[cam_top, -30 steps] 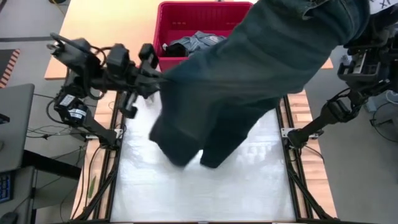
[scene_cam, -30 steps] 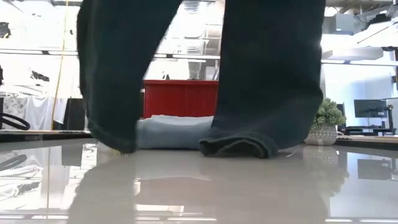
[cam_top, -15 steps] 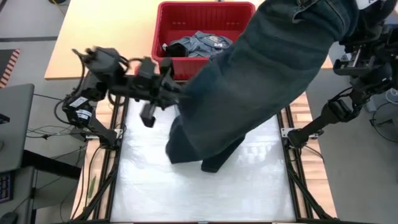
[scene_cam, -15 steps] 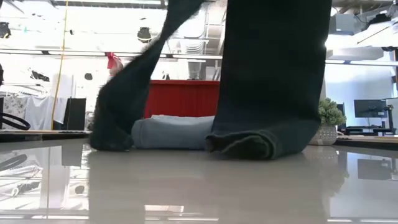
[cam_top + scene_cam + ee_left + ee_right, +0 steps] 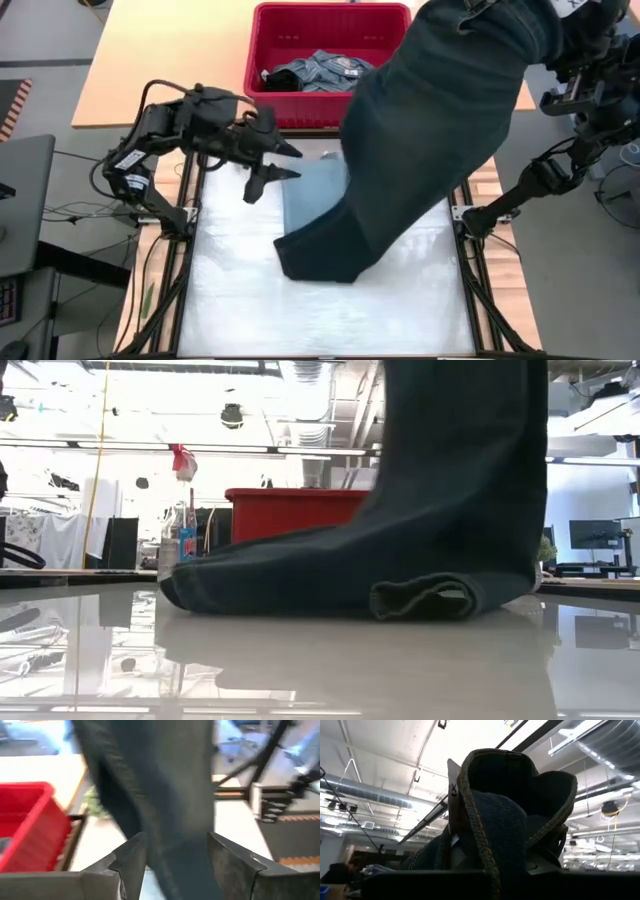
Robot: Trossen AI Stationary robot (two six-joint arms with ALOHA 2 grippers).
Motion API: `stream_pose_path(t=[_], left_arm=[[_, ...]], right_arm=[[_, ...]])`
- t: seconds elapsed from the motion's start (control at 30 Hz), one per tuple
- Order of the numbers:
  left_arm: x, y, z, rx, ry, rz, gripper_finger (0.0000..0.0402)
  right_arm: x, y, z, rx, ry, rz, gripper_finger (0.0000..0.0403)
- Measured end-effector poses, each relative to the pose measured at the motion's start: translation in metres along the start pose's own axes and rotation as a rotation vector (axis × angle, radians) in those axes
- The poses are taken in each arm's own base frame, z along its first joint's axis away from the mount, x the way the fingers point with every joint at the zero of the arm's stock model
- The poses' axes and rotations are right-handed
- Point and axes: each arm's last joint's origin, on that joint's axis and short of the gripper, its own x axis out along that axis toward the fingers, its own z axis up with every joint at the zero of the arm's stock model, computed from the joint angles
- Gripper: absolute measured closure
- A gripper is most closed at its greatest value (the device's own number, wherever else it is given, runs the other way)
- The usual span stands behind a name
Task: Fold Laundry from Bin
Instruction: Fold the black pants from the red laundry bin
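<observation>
The red bin [image 5: 330, 60] sits at the table's far edge, beyond my left gripper [image 5: 285, 163] and off toward my right side. Inside it lies a crumpled grey-blue denim garment [image 5: 315, 70], bunched toward the side nearer my left arm; the rest of the bin's floor shows bare red.

My left gripper hangs over the white mat [image 5: 240, 290] with its fingers spread apart and nothing between them. Just beside its fingertips, on the mat, lies a folded light blue cloth [image 5: 312, 190], partly covered by the dark jeans [image 5: 420, 130].

My right gripper is high up near the table's far right corner, and I have the waistband of the jeans clamped in it. The jeans hang from there in a long slope down toward my left gripper, their leg ends resting on the mat.

My right wrist view shows what the overhead view hides: the stitched waistband [image 5: 490, 845] bunched right over my fingers, with ceiling beyond. My left wrist view shows my two fingers [image 5: 131, 857] parted, the dark cloth hanging beyond the gap. The table-level view shows the leg ends lying flat, one cuff [image 5: 425, 598] folded over, and a small clear spray bottle [image 5: 182, 535] beside the bin.

The near half of the mat is bare, bounded on both sides by black frame rails [image 5: 478, 290].
</observation>
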Motion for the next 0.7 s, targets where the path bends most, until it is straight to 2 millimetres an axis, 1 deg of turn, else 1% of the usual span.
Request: stream_pose_path(t=[0.07,0.17,0.23,0.3,0.37,0.43,0.47,0.5,0.6,0.7], left_arm=[[0.0,0.012,0.001,-0.002,-0.015,0.03,0.0208],[-0.004,0.032,0.01,-0.01,-0.128,0.08,0.0208],[-0.007,0.047,0.015,-0.043,-0.19,0.17,0.0207],[-0.001,0.065,0.015,-0.093,-0.242,0.25,0.0207],[0.01,0.082,0.01,-0.164,-0.269,0.289,0.0207],[0.029,0.096,0.002,-0.234,-0.294,0.274,0.0207],[0.04,0.099,-0.002,-0.258,-0.317,0.25,0.0207],[0.05,0.102,-0.005,-0.271,-0.345,0.232,0.0207],[0.074,0.106,-0.014,-0.298,-0.43,0.228,0.0207],[0.094,0.102,-0.024,-0.29,-0.509,0.212,0.0207]], right_arm=[[0.0,0.001,-0.002,0.022,0.025,0.01,0.0362],[0.0,0.005,-0.007,0.089,0.066,0.043,0.0362],[-0.001,0.009,-0.01,0.147,0.091,0.095,0.0362],[-0.001,0.013,-0.013,0.219,0.102,0.167,0.0362],[0.001,0.021,-0.018,0.284,0.11,0.235,0.0362],[0.004,0.029,-0.022,0.342,0.11,0.289,0.0363],[0.006,0.034,-0.024,0.365,0.109,0.317,0.0363],[0.008,0.039,-0.026,0.39,0.106,0.352,0.0363],[0.016,0.055,-0.033,0.465,0.075,0.451,0.0363],[0.023,0.07,-0.037,0.513,0.032,0.495,0.0363]])
